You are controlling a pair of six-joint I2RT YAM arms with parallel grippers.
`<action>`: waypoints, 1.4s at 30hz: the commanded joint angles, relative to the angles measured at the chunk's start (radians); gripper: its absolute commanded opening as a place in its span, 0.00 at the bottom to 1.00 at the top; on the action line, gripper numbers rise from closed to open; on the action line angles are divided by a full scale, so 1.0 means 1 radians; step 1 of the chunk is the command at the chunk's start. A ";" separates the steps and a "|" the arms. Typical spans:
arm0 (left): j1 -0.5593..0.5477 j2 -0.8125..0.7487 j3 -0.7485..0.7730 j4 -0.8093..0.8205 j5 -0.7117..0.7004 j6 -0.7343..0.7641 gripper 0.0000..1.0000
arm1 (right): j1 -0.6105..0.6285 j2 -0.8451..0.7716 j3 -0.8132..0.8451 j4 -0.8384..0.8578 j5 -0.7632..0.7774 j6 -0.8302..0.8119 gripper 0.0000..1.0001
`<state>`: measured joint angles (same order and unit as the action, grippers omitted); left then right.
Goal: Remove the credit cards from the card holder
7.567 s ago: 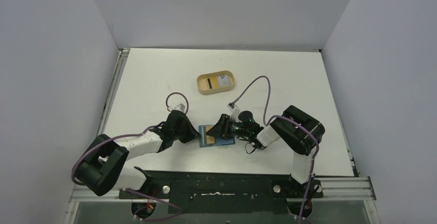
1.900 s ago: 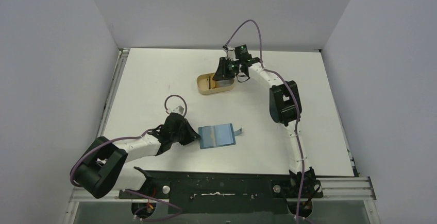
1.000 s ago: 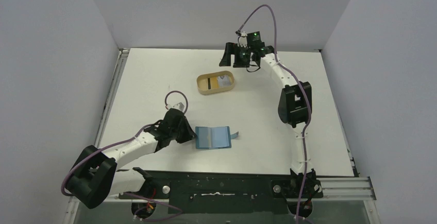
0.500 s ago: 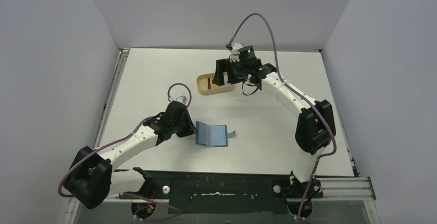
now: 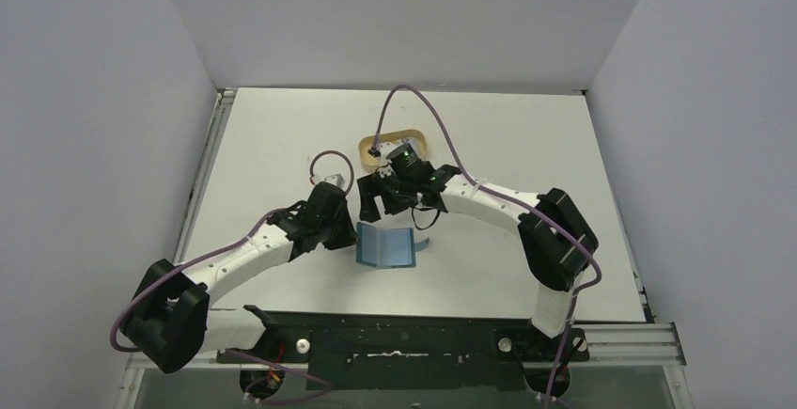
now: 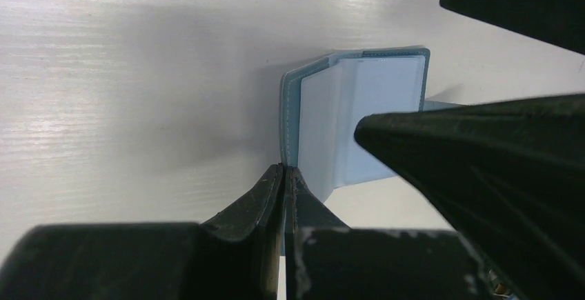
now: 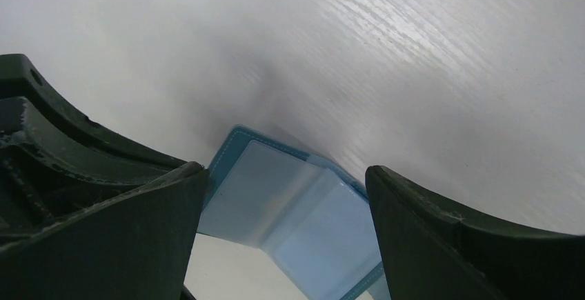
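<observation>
We see only part of the tray (image 5: 414, 133) behind the right arm (image 5: 479, 202), its contents partly hidden, and cannot tell whether the card holder (image 7: 290, 207) holds cards.

A small teal-blue card holder (image 5: 386, 247) lies opened on the white counter, close to the middle of the near edge. Its pale blue clear pockets (image 7: 296, 214) face up. The left half tilts upward, its outer edge pinched by the left end effector (image 5: 351, 239). A small snap tab (image 5: 426, 243) sticks out on the right side.
</observation>
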<state>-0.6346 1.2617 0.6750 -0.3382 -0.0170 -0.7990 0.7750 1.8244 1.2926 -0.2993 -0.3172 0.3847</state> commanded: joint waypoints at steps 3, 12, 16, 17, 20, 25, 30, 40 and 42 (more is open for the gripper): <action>-0.008 0.017 0.078 -0.012 -0.023 0.017 0.00 | 0.047 -0.025 -0.017 0.094 0.053 0.028 0.87; -0.008 0.024 0.082 -0.031 -0.034 0.013 0.00 | 0.072 -0.012 -0.050 0.091 0.090 0.014 0.88; -0.007 0.023 0.083 -0.044 -0.040 0.015 0.00 | 0.076 0.000 -0.062 0.102 0.098 0.017 0.88; -0.007 0.021 0.082 -0.045 -0.041 0.014 0.00 | 0.078 0.002 -0.065 0.104 0.098 0.017 0.88; -0.007 0.019 0.080 -0.044 -0.041 0.013 0.00 | 0.080 0.013 -0.074 0.112 0.098 0.017 0.88; -0.007 0.016 0.081 -0.045 -0.040 0.012 0.00 | 0.087 0.038 -0.072 0.126 0.093 0.021 0.88; -0.006 0.015 0.082 -0.046 -0.038 0.011 0.00 | 0.096 0.066 -0.054 0.136 0.094 0.023 0.88; -0.007 0.006 0.072 -0.037 -0.031 0.002 0.00 | 0.117 0.093 -0.040 0.136 0.109 0.022 0.88; -0.007 0.004 0.072 -0.037 -0.031 0.003 0.00 | 0.122 0.098 -0.044 0.129 0.123 0.014 0.88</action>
<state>-0.6395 1.2881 0.7097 -0.4171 -0.0574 -0.7990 0.8745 1.9095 1.2221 -0.2077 -0.2413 0.4091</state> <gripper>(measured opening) 0.007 0.878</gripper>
